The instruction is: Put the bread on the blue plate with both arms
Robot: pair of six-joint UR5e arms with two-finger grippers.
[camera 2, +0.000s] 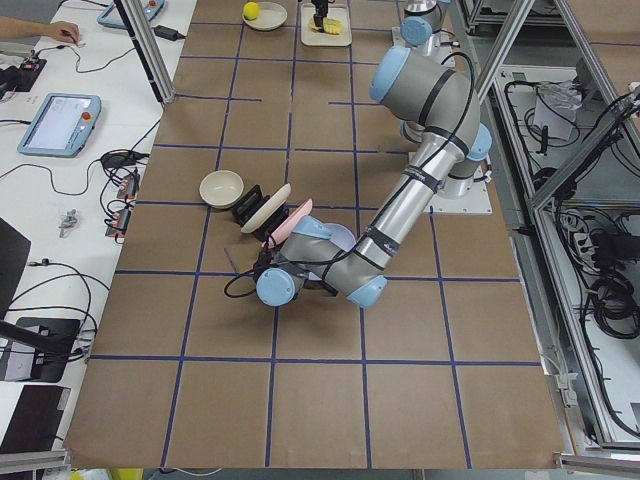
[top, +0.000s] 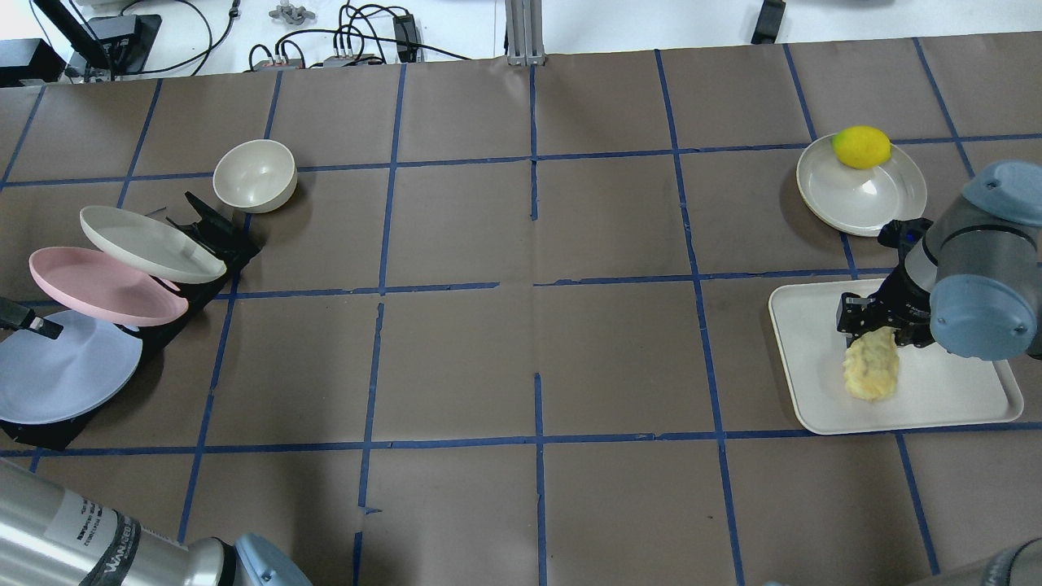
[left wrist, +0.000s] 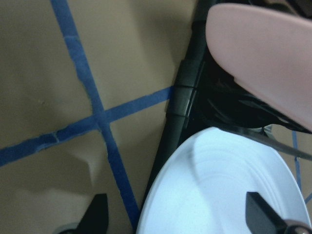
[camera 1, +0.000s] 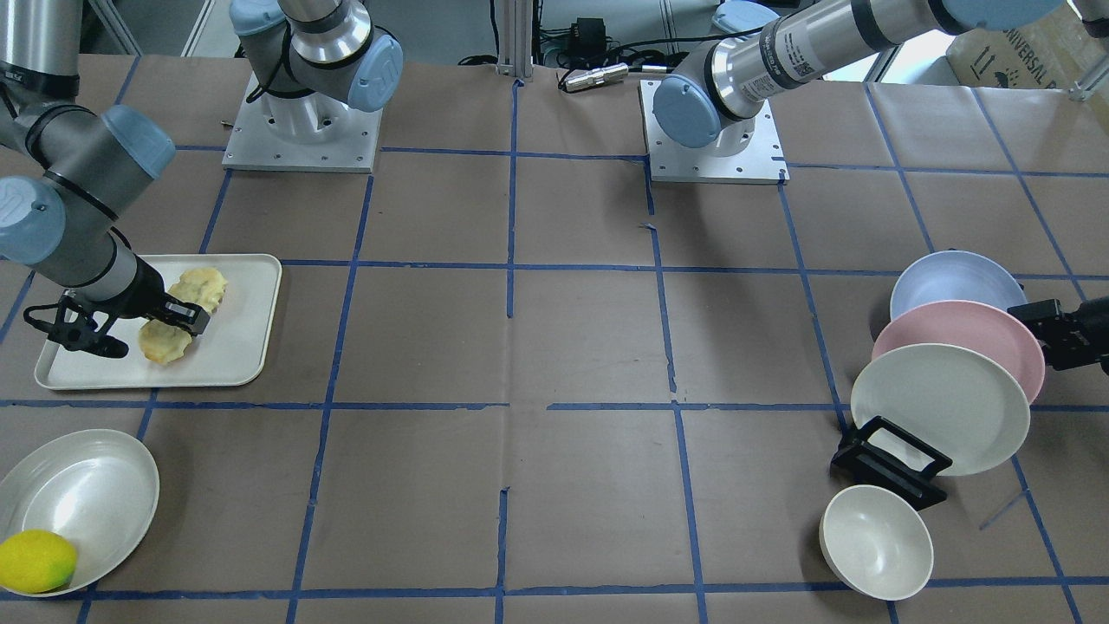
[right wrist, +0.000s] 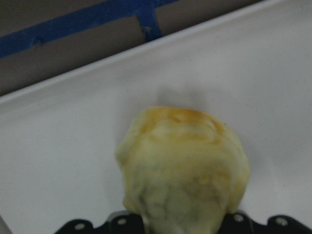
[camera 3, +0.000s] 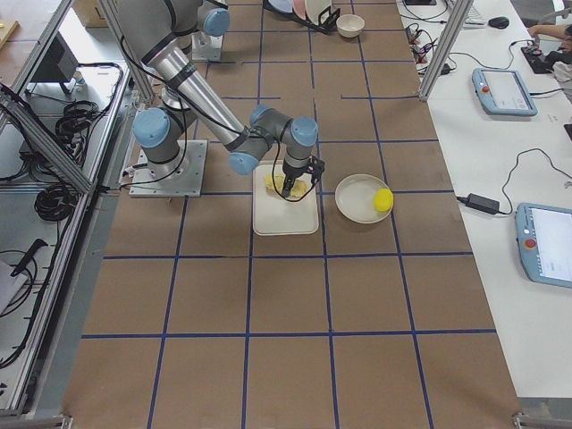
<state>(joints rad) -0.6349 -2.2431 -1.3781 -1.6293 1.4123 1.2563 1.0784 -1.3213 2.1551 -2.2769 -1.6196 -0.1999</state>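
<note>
The bread [camera 1: 165,344] lies on a white tray [camera 1: 234,347] at the robot's right end of the table. My right gripper [camera 1: 179,319] is closing on the bread around its middle; both bread ends stick out. The overhead view shows the same gripper at the bread [top: 871,370], and the right wrist view shows the bread [right wrist: 183,165] between the fingers. The blue plate [camera 1: 949,282] leans in a black rack at the far end. My left gripper [camera 1: 1040,316] is open at its rim. In the left wrist view the blue plate [left wrist: 219,185] lies between the spread fingertips [left wrist: 97,214].
A pink plate [camera 1: 953,334] and an off-white plate [camera 1: 940,407] lean in the same black rack [camera 1: 888,459], right beside the blue one. A white bowl [camera 1: 875,542] stands near the rack. A lemon [camera 1: 35,562] sits in a shallow dish [camera 1: 87,494] near the tray.
</note>
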